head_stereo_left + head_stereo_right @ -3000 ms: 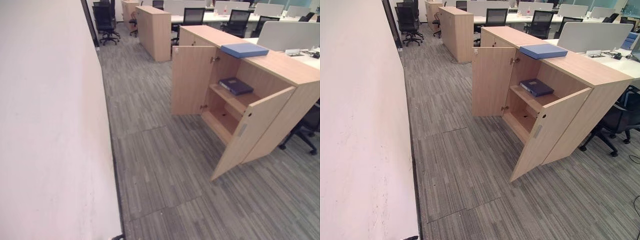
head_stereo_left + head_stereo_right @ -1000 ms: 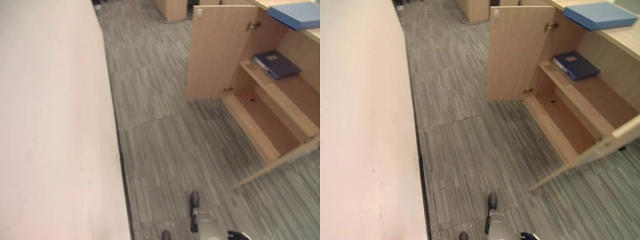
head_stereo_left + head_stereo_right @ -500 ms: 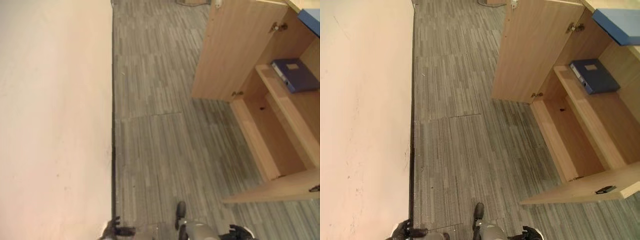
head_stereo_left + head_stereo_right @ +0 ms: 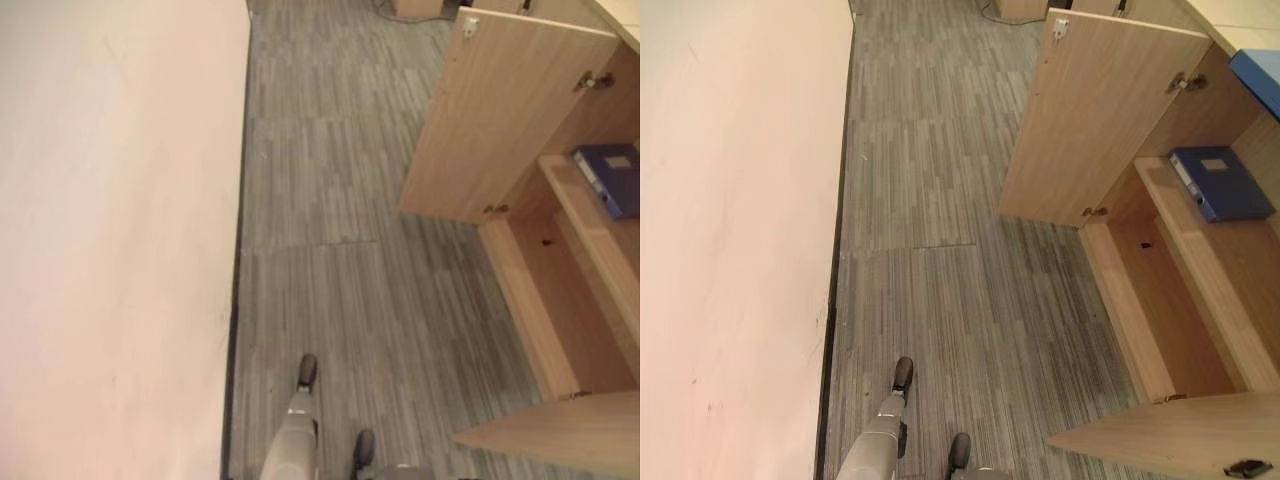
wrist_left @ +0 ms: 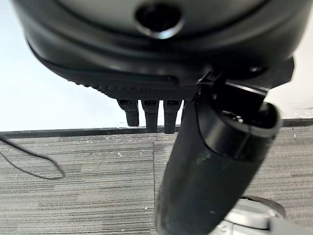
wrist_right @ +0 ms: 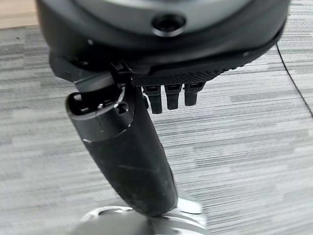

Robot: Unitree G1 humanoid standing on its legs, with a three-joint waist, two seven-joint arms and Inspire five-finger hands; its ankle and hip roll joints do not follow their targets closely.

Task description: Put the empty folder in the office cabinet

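Left wrist view status? What's the left hand [image 5: 161, 49] doing?
> Hanging over grey carpet [image 5: 73, 196] by the base of the white wall [image 5: 58, 98]. Fingers [image 5: 150, 115] are loose and roughly straight, thumb [image 5: 210, 171] stuck out beside them. Nothing in its grasp.

Right hand [image 6: 161, 44]?
> Same pose in the right wrist view: fingers [image 6: 174, 98] relaxed, thumb [image 6: 129, 152] out, carpet below, holding nothing.

Where's the folder?
> Right eye view: light blue folder [image 4: 1260, 80] lies flat on top of the cabinet [image 4: 1230, 20], cut off by the frame edge. Well apart from both hands.

Anything inside the cabinet?
> Dark blue folder [image 4: 1220, 183] lying flat on the upper shelf [image 4: 1210, 260], towards the far end. Can't tell from here whether either folder is empty.

Doors?
> Both swung open. Far door [image 4: 1100, 120] stands out over the carpet, and near door [image 4: 1170, 440] juts in low at the frame's bottom edge. Bottom compartment [image 4: 1160, 310] is exposed between them.

Surroundings?
> Wall [image 4: 730, 250] runs along the robot's left and the cabinet sits to its right, with a strip of carpet between them.
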